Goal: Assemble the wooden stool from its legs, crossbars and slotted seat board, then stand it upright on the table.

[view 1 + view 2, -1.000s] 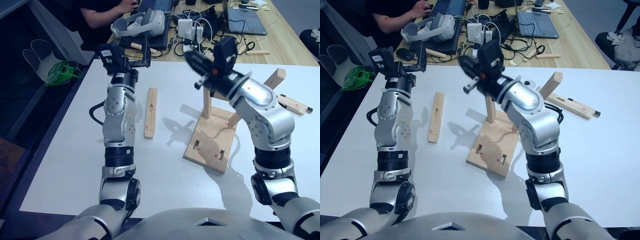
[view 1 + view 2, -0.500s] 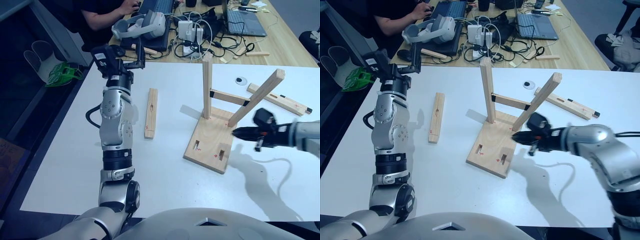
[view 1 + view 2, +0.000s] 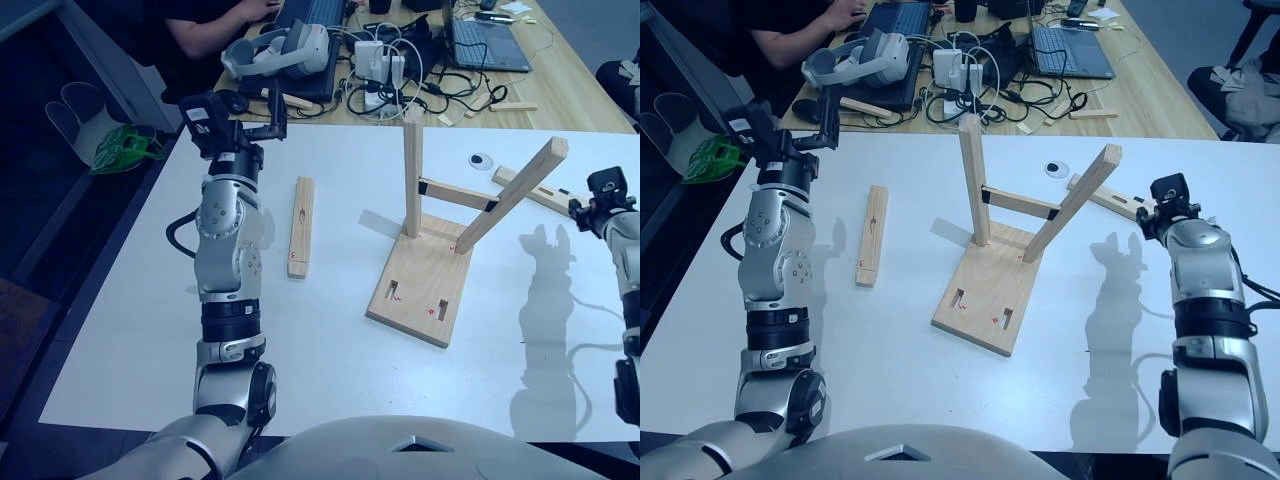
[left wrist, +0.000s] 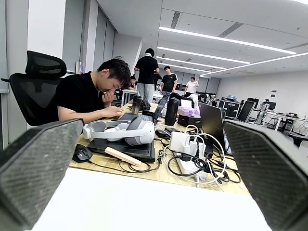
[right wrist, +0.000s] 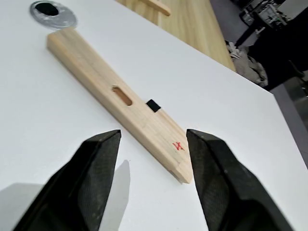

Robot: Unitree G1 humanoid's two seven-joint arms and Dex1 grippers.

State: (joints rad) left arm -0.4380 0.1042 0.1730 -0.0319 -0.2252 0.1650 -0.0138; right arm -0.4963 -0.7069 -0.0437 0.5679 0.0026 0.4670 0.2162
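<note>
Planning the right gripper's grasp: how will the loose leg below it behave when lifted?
The leg looks stiff solid wood, likely no flex. Its flat faces should keep it from rolling. Held near the end, where the right gripper hangs open, it may tilt.

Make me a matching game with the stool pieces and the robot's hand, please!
1. seat board
2. crossbar
3. loose leg on the robot's left
4. right gripper

A. open above the other loose leg
B. alone, flat on the table
C. between the upright leg and the leaning leg
D. flat, two legs standing in it

Pairs: 1-D, 2-C, 3-B, 4-A.
</note>
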